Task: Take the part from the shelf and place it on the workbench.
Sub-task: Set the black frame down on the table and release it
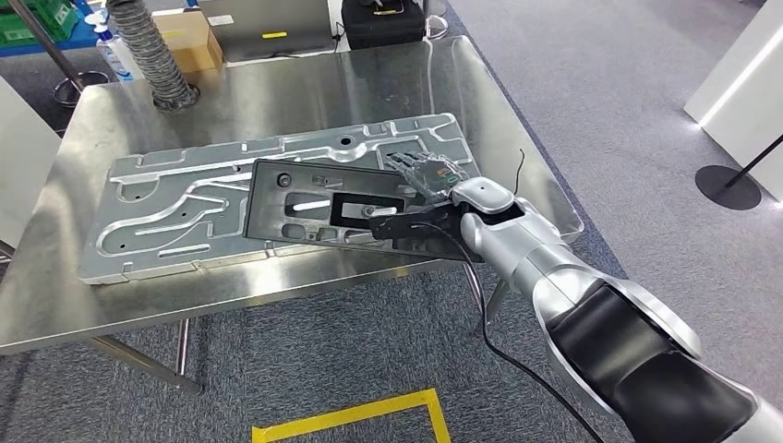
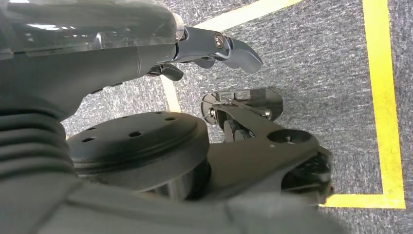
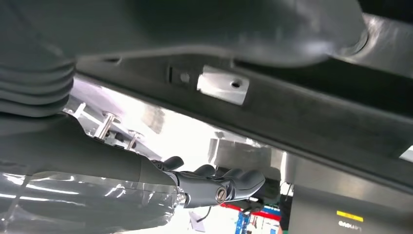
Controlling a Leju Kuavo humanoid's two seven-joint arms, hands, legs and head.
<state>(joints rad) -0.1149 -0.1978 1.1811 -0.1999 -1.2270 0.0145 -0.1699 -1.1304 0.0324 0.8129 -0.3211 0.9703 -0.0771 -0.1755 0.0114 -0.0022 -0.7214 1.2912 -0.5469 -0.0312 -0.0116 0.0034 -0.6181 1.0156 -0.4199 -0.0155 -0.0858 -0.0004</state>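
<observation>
The part is a flat black panel [image 1: 305,208] with cut-outs. It lies slightly tilted over a large silver cast plate [image 1: 185,198] on the steel workbench [image 1: 305,92]. My right hand [image 1: 427,177] grips the panel at its right end, fingers on its upper face. In the right wrist view the panel's dark upper face runs across close to the camera, with my right hand's dark fingers [image 3: 214,183] beside it. Whether the panel rests on the silver plate I cannot tell. My left hand [image 2: 214,46] hangs over the carpet, holding nothing, its fingers loosely apart.
A ribbed grey hose [image 1: 152,55], a cardboard box [image 1: 189,37] and a grey case [image 1: 268,28] stand along the bench's far edge. A black cable [image 1: 489,323] trails from my right wrist. Yellow tape [image 1: 369,415] marks the carpet in front. A post's round black base [image 1: 729,185] stands at right.
</observation>
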